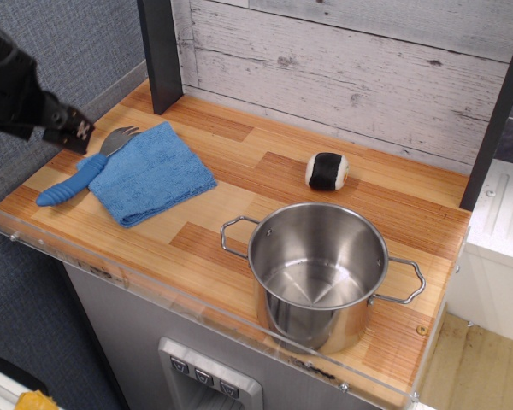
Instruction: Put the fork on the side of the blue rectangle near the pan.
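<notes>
The fork (79, 177) lies on the wooden counter at the left, its grey head by the far left corner of the blue towel (151, 172) and its ribbed blue handle pointing toward the front left. The towel lies flat, left of centre. The steel pot (319, 272) stands at the front right, empty, away from the towel. My gripper (71, 130) hangs at the left edge of the view, just left of and above the fork's head, holding nothing. Its fingers are dark, and I cannot tell whether they are open or shut.
A small black-and-white ball (327, 171) lies behind the pot. A dark post (160, 53) stands at the back left, with another at the right edge. A clear plastic lip (197, 306) runs along the counter's front and left edges. A plank wall backs the counter.
</notes>
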Robot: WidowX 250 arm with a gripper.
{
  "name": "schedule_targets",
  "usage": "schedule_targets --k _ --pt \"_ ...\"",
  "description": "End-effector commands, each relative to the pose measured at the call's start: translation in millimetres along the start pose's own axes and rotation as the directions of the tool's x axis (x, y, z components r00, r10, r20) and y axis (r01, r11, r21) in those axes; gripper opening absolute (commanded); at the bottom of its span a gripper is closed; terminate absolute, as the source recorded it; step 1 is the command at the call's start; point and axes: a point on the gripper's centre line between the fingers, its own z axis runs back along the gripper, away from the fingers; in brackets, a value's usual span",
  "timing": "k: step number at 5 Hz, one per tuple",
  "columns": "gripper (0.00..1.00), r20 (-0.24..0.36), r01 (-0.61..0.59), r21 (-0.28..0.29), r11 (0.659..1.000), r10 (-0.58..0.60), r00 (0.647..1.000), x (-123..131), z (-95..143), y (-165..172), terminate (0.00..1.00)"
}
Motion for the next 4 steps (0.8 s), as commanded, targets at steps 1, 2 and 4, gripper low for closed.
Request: schedule_targets --k 1,2,4 --pt "1.0 -0.095 0.055 0.103 0.993 -0.045 0.994 -42.3 -23.2 38.2 0.0" --pt "1.0 -0.116 0.06 0.11 0.992 -0.047 0.992 -50.0 -32.5 43.5 0.0" --pt "1.0 -0.122 0.053 0.098 0.994 -0.041 0.992 -51.8 -39.5 38.2 0.0"
